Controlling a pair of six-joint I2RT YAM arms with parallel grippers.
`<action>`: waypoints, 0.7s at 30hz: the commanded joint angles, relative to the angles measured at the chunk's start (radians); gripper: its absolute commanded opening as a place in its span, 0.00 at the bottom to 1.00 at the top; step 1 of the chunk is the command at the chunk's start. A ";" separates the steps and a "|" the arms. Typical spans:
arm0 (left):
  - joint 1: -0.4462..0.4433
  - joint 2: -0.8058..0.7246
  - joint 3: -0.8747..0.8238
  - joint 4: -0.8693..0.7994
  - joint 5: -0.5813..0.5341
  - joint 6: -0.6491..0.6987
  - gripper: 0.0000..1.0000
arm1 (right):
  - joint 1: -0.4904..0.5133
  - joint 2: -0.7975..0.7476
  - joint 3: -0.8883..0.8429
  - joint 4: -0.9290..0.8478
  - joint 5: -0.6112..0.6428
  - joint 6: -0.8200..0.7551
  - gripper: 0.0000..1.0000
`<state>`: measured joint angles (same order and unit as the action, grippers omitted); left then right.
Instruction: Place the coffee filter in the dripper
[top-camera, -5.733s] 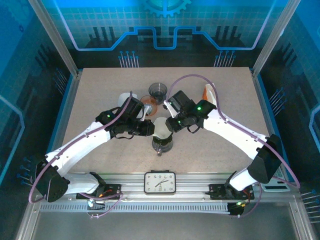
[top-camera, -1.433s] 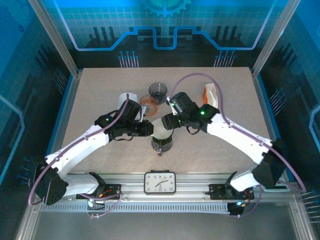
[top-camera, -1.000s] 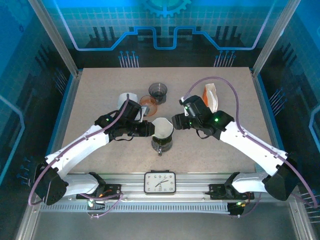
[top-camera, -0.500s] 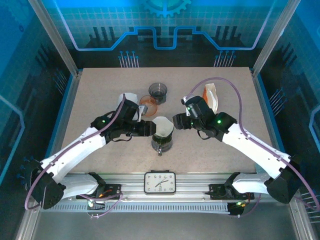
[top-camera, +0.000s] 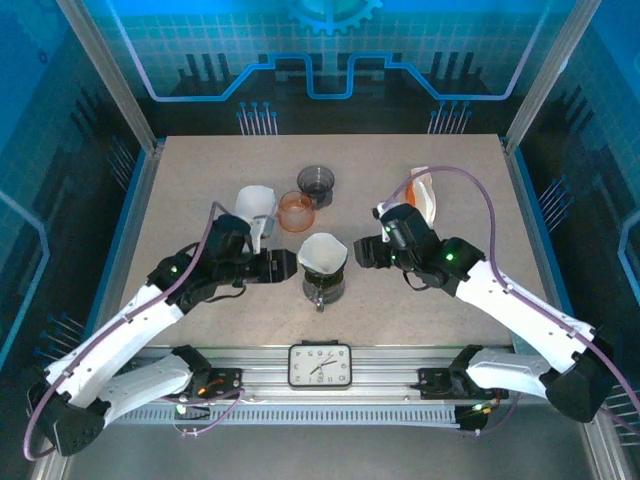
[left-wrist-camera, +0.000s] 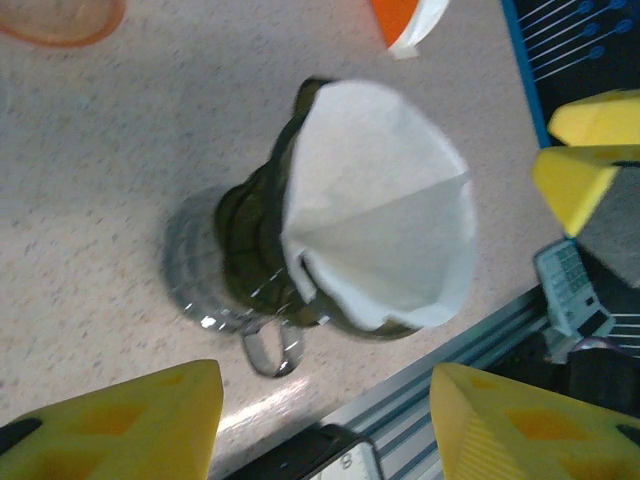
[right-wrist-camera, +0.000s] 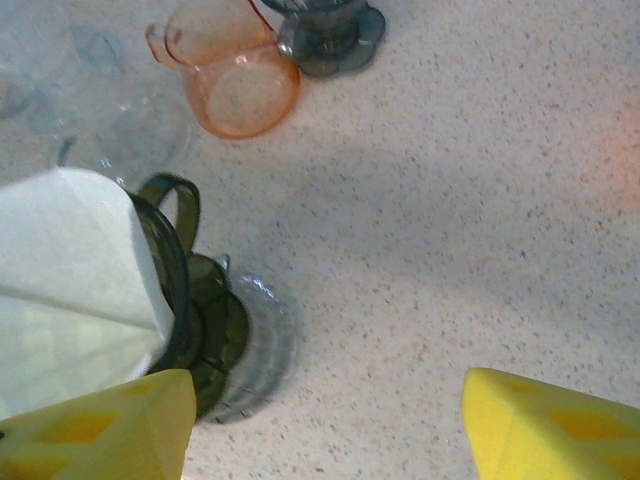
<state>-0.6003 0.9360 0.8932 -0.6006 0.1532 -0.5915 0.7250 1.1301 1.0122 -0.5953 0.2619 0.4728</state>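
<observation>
The white paper coffee filter (top-camera: 323, 251) sits opened out inside the dark dripper (top-camera: 322, 283), which stands on a clear glass base near the table's middle front. In the left wrist view the filter (left-wrist-camera: 375, 230) lines the dripper (left-wrist-camera: 255, 255) with its rim above the dripper's edge. My left gripper (top-camera: 284, 265) stands open just left of the dripper, touching nothing; its yellow fingers (left-wrist-camera: 110, 420) are apart. My right gripper (top-camera: 366, 252) is open to the dripper's right, also empty. The right wrist view has the filter (right-wrist-camera: 70, 290) and dripper (right-wrist-camera: 195, 310) at the left.
Behind the dripper stand a white cup (top-camera: 255, 205), an orange cup (top-camera: 296, 212) and a dark cup (top-camera: 318, 182). An orange-and-white packet (top-camera: 422, 195) lies at the back right. A clock (top-camera: 320, 365) sits on the front rail.
My left gripper opened, let go at the dripper's rim and drew back to the left. The right arm also pulled away to the right. The filter stays in the dripper.
</observation>
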 joint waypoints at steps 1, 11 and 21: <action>0.004 -0.021 -0.077 -0.016 -0.027 -0.054 0.58 | -0.016 -0.034 -0.059 0.040 0.005 0.029 0.72; 0.004 0.014 -0.293 0.188 0.060 -0.152 0.48 | -0.063 -0.037 -0.249 0.133 -0.175 0.073 0.73; -0.080 0.205 -0.332 0.396 0.091 -0.174 0.27 | -0.079 0.067 -0.394 0.345 -0.419 0.087 0.66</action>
<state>-0.6666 1.1065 0.5640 -0.3012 0.2180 -0.7551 0.6575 1.1797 0.6575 -0.3534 -0.0620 0.5438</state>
